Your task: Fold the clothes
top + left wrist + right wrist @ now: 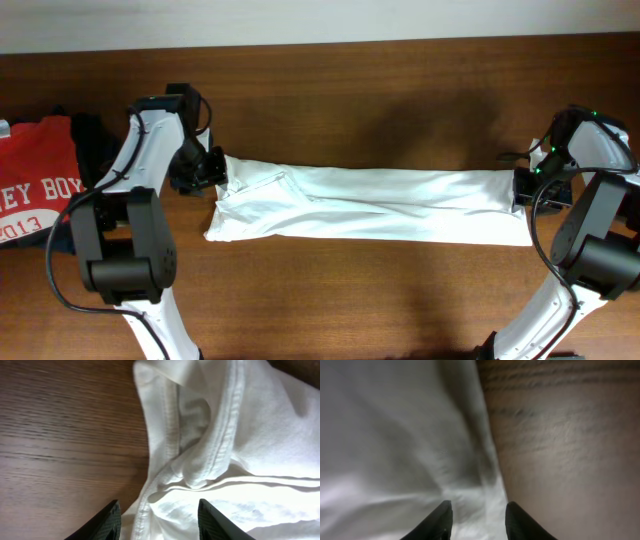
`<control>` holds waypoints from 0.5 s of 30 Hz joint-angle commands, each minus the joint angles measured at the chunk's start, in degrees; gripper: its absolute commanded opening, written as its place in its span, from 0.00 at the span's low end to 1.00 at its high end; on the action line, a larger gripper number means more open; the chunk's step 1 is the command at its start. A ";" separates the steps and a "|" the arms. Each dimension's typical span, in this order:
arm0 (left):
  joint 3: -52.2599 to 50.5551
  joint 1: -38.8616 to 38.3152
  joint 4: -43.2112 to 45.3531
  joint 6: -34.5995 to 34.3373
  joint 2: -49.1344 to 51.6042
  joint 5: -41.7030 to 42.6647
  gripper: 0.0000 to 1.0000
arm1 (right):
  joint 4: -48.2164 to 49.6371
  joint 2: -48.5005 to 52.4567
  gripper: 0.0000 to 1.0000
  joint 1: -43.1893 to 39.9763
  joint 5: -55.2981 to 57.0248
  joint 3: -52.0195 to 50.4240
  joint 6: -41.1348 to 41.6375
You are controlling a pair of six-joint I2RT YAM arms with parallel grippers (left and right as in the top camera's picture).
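The white T-shirt point(370, 200) lies as a long folded strip across the middle of the wooden table, with its collar end at the left. My left gripper point(212, 170) is at the shirt's left end. In the left wrist view its jaws point(159, 522) are open and straddle a seamed edge of the white cloth point(250, 435). My right gripper point(522, 186) is at the shirt's right end. In the right wrist view its jaws point(476, 521) are open over the edge of the cloth point(385, 445), which is blurred. The printed mark is hidden.
A red T-shirt with white lettering point(35, 185) lies at the far left edge, over a dark garment point(88, 140). Bare brown tabletop point(380, 300) runs in front of and behind the white strip.
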 commanded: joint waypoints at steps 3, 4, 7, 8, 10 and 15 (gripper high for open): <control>-0.24 1.75 0.39 -0.17 -1.53 0.66 0.50 | 4.72 -0.66 0.48 -0.55 1.70 -3.93 -2.54; -0.24 1.75 0.55 -0.17 -1.53 0.68 0.50 | 6.05 -0.66 0.50 -0.44 1.70 -4.63 -2.56; -0.24 1.75 0.55 -0.17 -1.53 0.87 0.50 | 8.90 -0.66 0.52 -0.46 1.66 -6.80 -2.54; -0.24 1.75 0.59 -0.17 -1.53 1.05 0.50 | 9.35 -0.66 0.52 -0.44 1.44 -7.54 -2.54; -0.24 1.75 0.61 -0.15 -1.53 1.05 0.50 | 9.81 -0.66 0.50 -0.44 -0.72 -8.52 -2.56; -0.24 1.75 0.59 -0.15 -1.53 1.03 0.50 | 12.70 -0.66 0.38 -0.44 -3.98 -12.41 -2.54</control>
